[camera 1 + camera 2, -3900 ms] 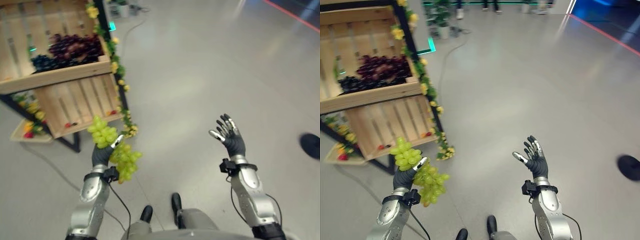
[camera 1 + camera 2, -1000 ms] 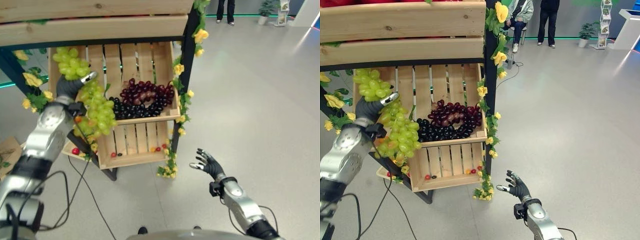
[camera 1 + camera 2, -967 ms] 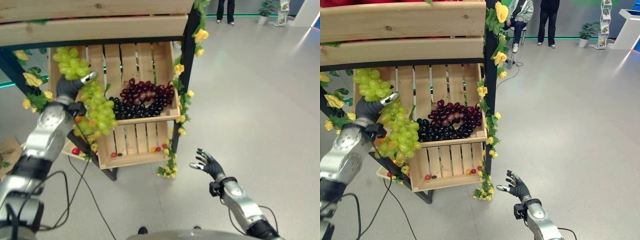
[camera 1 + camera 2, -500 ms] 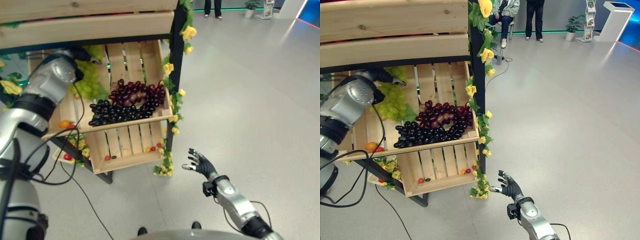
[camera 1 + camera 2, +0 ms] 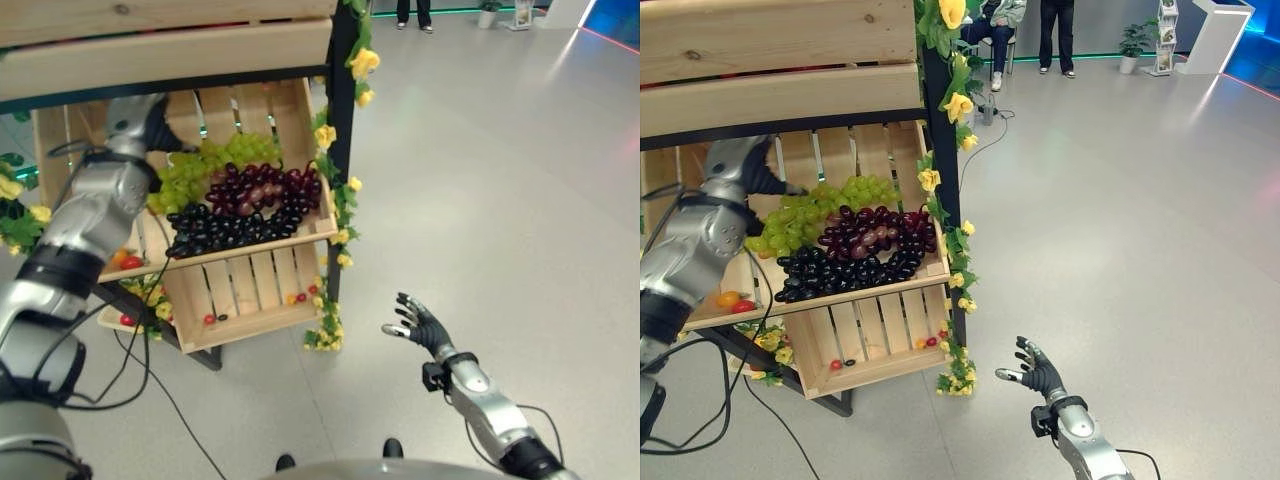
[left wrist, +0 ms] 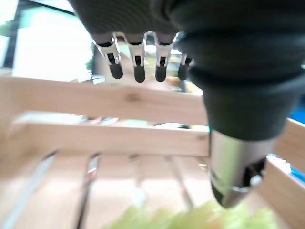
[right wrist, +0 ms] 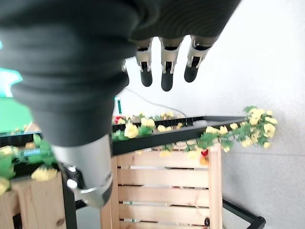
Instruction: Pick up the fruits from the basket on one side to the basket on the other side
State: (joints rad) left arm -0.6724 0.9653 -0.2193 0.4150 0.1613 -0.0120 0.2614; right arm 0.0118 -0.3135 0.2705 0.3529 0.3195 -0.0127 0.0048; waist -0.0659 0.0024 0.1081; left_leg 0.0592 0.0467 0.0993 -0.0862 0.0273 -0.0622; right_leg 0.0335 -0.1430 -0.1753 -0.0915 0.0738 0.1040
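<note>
A bunch of green grapes (image 5: 215, 163) lies in the wooden crate (image 5: 232, 256) on the stand's middle shelf, at the back beside red grapes (image 5: 255, 188) and dark grapes (image 5: 210, 230). My left hand (image 5: 148, 125) hovers inside the crate just above the green bunch, open. In the left wrist view its fingers (image 6: 137, 67) are straight and hold nothing, with the green grapes (image 6: 190, 217) below them. My right hand (image 5: 420, 325) hangs open over the floor, to the right of the stand, holding nothing.
A lower crate (image 5: 250, 295) holds a few small red fruits. A black post wound with yellow flowers (image 5: 345, 190) marks the stand's right edge. Orange and red fruits (image 5: 732, 300) lie at the shelf's left. People (image 5: 1055, 30) stand far behind. Open floor lies to the right.
My left hand carried the green grapes into the crate and let go; the bunch now lies beside the red grapes. The camera has shifted. The right hand stays open.
</note>
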